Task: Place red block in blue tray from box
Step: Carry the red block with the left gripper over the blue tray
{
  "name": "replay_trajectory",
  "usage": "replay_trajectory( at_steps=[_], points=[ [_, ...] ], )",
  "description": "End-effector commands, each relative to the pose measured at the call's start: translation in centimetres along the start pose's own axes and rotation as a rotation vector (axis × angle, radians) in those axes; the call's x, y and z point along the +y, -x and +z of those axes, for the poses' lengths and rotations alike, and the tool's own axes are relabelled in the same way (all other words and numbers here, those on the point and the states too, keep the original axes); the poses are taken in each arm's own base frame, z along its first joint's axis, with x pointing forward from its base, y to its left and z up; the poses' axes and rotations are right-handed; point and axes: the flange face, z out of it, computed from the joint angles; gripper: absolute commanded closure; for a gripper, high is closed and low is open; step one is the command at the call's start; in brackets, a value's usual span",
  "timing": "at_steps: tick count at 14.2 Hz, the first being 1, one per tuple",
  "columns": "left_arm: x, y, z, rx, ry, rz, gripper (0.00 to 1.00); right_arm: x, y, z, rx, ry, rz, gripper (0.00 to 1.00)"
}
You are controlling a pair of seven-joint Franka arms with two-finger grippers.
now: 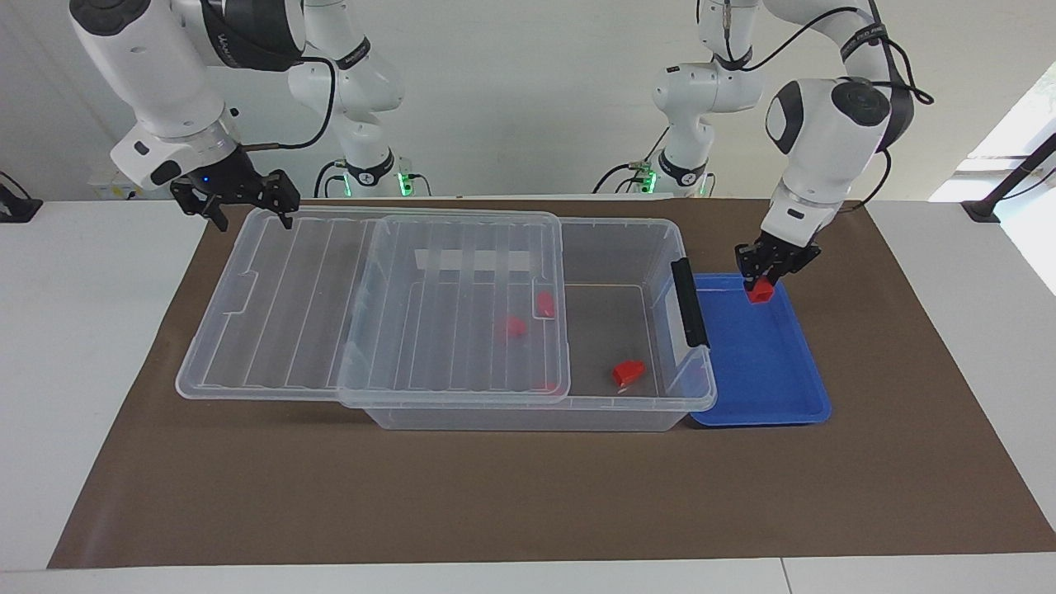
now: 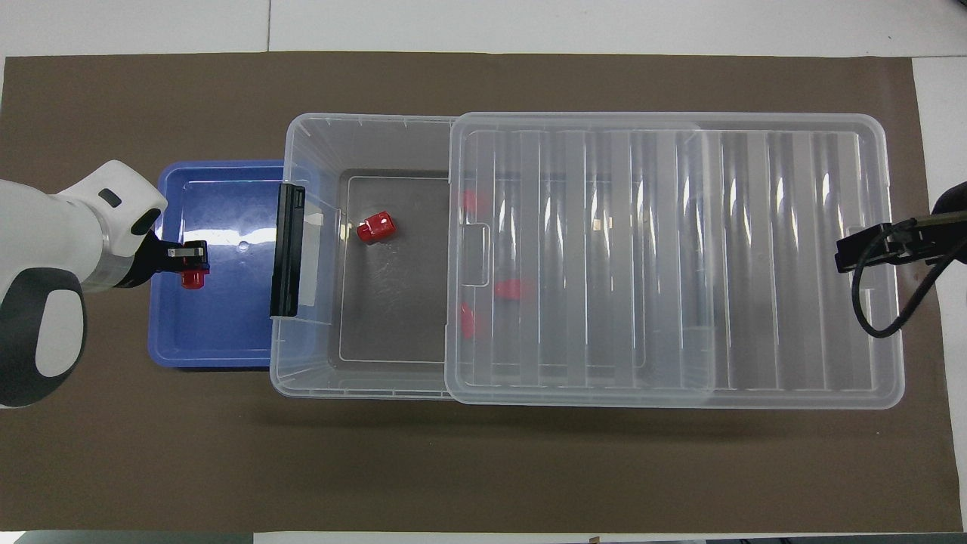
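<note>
We find the left gripper (image 1: 763, 285) clamped on the red block (image 1: 760, 294), which hangs from its fingertips over the blue tray (image 1: 767, 371), roughly above the tray's middle; whether the block touches the tray floor we cannot tell. In the overhead view the block (image 2: 192, 279) shows just under the gripper (image 2: 189, 261), over the tray (image 2: 219, 332).

The tray lies on the brown mat (image 1: 528, 495) at the left arm's end, touching the short side of the box (image 1: 627, 412) that carries the black handle (image 1: 690, 302).

The lid (image 1: 371, 305) is slid toward the right arm's end, resting on the box rim and overhanging it, leaving the handle end uncovered. One red piece (image 1: 629, 372) lies on the exposed box floor; we see others (image 1: 516, 327) blurred under the lid.

The right gripper (image 1: 235, 194) stands with jaws spread over the middle of the lid's edge at the right arm's end, holding nothing.
</note>
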Motion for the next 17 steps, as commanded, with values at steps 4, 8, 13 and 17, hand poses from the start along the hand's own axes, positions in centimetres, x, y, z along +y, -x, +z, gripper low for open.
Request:
replay_trajectory(
  at_steps=[4,8,13,17],
  points=[
    [-1.6,-2.3,9.2,0.039,0.022,0.041,1.0,0.6,-0.3,-0.1,0.021,0.02,0.009,0.0],
    [-1.0,-2.1,12.8,0.051,0.03,0.054,1.0,0.9,-0.3,-0.3,0.027,0.017,0.01,0.0],
    [0.4,-2.5,8.9,0.003,0.024,0.059,0.0,5.1,-0.1,-0.2,0.054,0.017,-0.026,0.0],
    [1.5,-3.6,0.0,-0.018,0.015,0.073,0.0,6.9,0.2,0.9,0.089,0.024,0.005,0.69]
  ],
)
